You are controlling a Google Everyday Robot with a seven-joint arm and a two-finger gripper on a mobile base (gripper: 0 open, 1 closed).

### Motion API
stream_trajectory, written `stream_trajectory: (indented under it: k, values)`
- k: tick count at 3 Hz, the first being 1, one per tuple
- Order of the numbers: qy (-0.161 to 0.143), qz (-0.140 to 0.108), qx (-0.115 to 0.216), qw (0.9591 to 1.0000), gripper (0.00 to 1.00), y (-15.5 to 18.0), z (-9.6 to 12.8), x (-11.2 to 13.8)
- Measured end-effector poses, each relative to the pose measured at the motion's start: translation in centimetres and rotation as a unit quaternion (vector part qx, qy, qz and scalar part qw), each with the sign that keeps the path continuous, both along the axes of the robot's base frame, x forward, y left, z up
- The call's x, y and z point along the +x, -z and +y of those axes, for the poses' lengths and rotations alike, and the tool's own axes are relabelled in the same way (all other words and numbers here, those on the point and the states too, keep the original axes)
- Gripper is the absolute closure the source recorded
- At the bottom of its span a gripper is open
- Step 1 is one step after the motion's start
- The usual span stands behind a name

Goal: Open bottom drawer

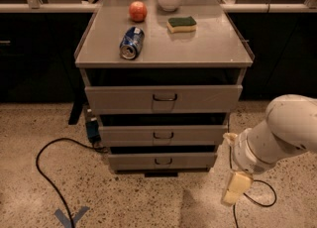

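**Lining up on the lowest handle**

The bottom drawer (131,161) sits shut at the foot of the cabinet (213,48). It is the lowest and flattest of the three grey fronts, under the middle drawer (198,135) and the tall top drawer (119,98). Its small dark loop handle (163,161) lies at the centre of the front, midway between the left and right edges.

Our gripper (233,190) hangs over the floor, out past the right edge of that front and lower in view than its bottom right corner, well apart from the handle. It is spread fully open.

In our judgement the step in hand is the approach. To do it well, we need to travel left along the bottom drawer's front and go down to handle height. We should face the front squarely and take the loop at its middle, not near one end. We must keep below the middle drawer's handle (163,135), which sits just above and looks alike. The pull should then run straight out, level with the front, so the tray does not bind. A dark cable (253,203) loops on the floor close under the gripper; we should stay clear of it.
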State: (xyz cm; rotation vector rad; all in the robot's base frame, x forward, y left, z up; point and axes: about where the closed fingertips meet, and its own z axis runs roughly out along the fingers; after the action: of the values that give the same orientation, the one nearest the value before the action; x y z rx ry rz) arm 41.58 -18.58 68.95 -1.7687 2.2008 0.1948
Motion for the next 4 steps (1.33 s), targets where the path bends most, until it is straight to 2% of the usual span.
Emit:
stream_trajectory:
  k: [1,2,3,4]
  values:
    - [0.000,0.000,0.000,1.0000,0.00,0.0,0.0,0.0]
    - [-0.003,-0.001,0.014,0.9999,0.00,1.9,0.5,0.3]
    - [-0.005,-0.011,0.020,0.9997,0.00,5.6,1.8,1.4]
    - [0.017,-0.033,0.023,0.9990,0.00,10.4,2.9,3.7]
